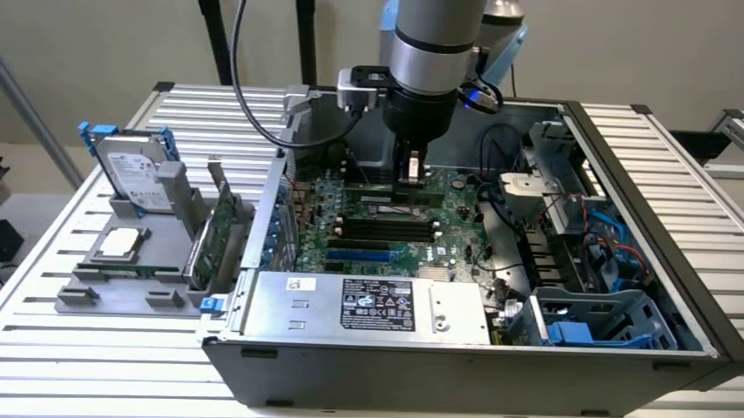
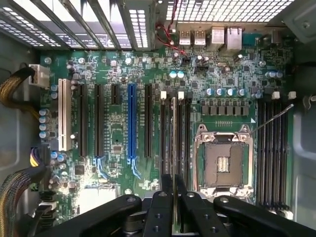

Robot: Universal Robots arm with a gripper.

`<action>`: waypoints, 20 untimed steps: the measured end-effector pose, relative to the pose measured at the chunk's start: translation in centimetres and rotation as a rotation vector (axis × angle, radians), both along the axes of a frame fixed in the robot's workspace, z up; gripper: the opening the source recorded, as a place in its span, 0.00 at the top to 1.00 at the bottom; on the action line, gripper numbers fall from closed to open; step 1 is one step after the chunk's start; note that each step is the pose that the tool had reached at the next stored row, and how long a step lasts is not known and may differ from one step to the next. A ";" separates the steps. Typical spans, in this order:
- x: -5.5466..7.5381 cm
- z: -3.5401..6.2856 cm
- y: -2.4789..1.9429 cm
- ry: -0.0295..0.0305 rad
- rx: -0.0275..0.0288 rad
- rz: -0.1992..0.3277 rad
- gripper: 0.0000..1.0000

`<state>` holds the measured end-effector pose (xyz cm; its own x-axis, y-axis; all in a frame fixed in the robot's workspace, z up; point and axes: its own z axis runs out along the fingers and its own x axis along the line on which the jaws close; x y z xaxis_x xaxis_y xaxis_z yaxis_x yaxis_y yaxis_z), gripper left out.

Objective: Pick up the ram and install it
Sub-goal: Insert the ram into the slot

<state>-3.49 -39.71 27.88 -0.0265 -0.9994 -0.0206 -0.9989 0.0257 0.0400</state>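
Green ram (image 2: 174, 143) pinched in gripper (image 2: 174, 197) | arm vertical | over motherboard (image 2: 118, 143) slots

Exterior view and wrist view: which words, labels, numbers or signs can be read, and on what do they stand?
None can be read.
Power supply label: white print on black, too small.
Small white sticker beside it: blurred.
Hard drive label: illegible.
Motherboard markings: too small.

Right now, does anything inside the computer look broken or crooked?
Nothing looks broken. The gripper holds the ram edge-on, straight above a black slot on the motherboard. The CPU socket sits empty, and a thin metal lever slants across beside it.
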 end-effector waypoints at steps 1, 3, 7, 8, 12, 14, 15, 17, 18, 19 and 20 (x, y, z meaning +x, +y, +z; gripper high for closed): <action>0.0 -0.16 0.01 -0.0001 -0.0020 0.000 1.00; 0.0 -0.51 0.00 0.0000 -0.0058 0.000 1.00; 0.0 -1.25 0.01 -0.0001 -0.0099 0.000 1.00; 0.0 -1.44 0.01 -0.0001 -0.0104 0.000 1.00; -0.1 -2.15 0.00 0.0000 -0.0125 0.000 1.00; -0.1 -2.51 0.01 -0.0001 -0.0138 0.000 1.00; -0.2 -2.68 0.01 -0.0002 -0.0147 0.000 1.00; -0.2 -3.01 0.01 -0.0001 -0.0171 0.000 1.00; -0.2 -3.18 0.00 -0.0001 -0.0180 0.000 1.00; -0.3 -3.36 0.00 -0.0001 -0.0188 0.000 1.00; -0.3 -3.56 0.00 -0.0001 -0.0198 0.000 1.00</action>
